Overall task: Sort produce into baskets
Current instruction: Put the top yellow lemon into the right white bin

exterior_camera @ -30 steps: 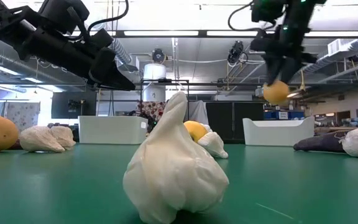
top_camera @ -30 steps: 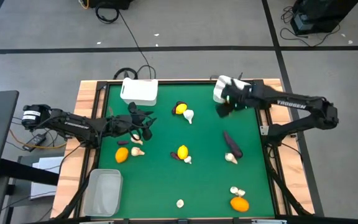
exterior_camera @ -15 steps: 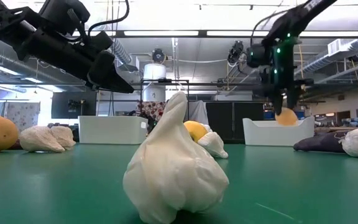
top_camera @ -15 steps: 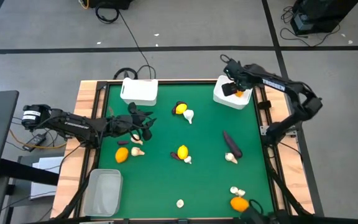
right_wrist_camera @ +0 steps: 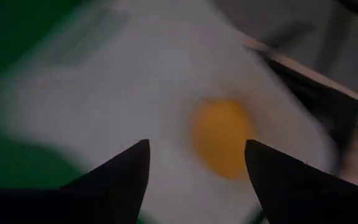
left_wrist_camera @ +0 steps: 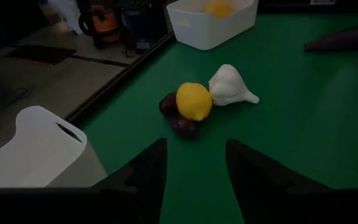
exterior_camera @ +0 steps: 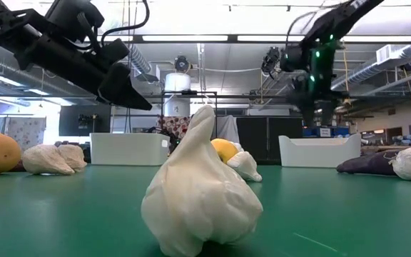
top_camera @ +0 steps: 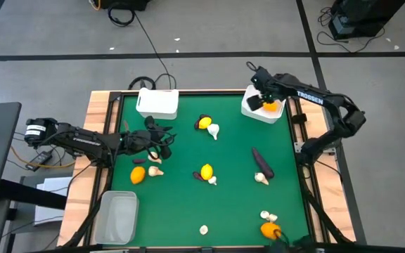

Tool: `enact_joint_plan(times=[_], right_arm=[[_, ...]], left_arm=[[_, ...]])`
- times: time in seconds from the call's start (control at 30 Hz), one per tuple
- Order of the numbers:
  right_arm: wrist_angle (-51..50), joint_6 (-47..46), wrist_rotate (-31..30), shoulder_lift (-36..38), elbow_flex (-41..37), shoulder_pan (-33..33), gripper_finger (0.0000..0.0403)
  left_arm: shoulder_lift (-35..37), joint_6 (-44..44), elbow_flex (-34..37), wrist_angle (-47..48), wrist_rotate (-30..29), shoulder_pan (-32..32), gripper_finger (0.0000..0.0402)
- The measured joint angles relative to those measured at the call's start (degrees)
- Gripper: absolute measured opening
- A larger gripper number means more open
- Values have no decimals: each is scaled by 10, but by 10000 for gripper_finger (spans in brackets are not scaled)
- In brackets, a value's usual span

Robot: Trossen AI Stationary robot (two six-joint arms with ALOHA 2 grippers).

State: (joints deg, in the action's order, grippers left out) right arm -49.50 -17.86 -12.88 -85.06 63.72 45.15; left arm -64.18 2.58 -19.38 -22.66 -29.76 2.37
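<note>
My right gripper [top_camera: 259, 95] hangs open over the white basket [top_camera: 253, 111] at the table's far right. A round orange citrus fruit [right_wrist_camera: 222, 137] lies inside the basket below the fingers, also seen in the high view [top_camera: 270, 107]. My left gripper [top_camera: 166, 137] is open and empty above the cloth at the left. Its wrist view looks toward a yellow citrus [left_wrist_camera: 193, 101], a garlic bulb [left_wrist_camera: 229, 87] and dark eggplant pieces [left_wrist_camera: 179, 121] lying together on the table.
A second white basket [top_camera: 157, 103] stands at the far left and a clear bin [top_camera: 117, 216] at the near left. Loose produce lies about: an orange [top_camera: 138, 174], a yellow citrus [top_camera: 207, 171], an eggplant [top_camera: 261, 162], an orange [top_camera: 271, 230], a garlic bulb [exterior_camera: 198, 193].
My right gripper has carried the orange citrus toward the table's far edge, over the far right white basket, gone down and let it go. The fruit now lies in the basket, and the gripper stands a little above it. My left arm has kept still.
</note>
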Motion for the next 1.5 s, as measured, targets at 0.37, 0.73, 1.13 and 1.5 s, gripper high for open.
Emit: enact_joint_plan(times=[0.37, 0.73, 1.13, 1.5], right_arm=[[293, 0, 145, -63, 0, -167, 268], [361, 173, 148, -192, 49, -219, 311], [124, 224, 163, -327, 264, -232, 364], [0, 241, 171, -435, 401, -224, 309]], left_arm=[[0, -22, 0, -2, 0, 0, 170], [0, -30, 0, 6, 0, 0, 170], [0, -35, 0, 14, 0, 0, 170], [0, -34, 0, 18, 0, 0, 170]])
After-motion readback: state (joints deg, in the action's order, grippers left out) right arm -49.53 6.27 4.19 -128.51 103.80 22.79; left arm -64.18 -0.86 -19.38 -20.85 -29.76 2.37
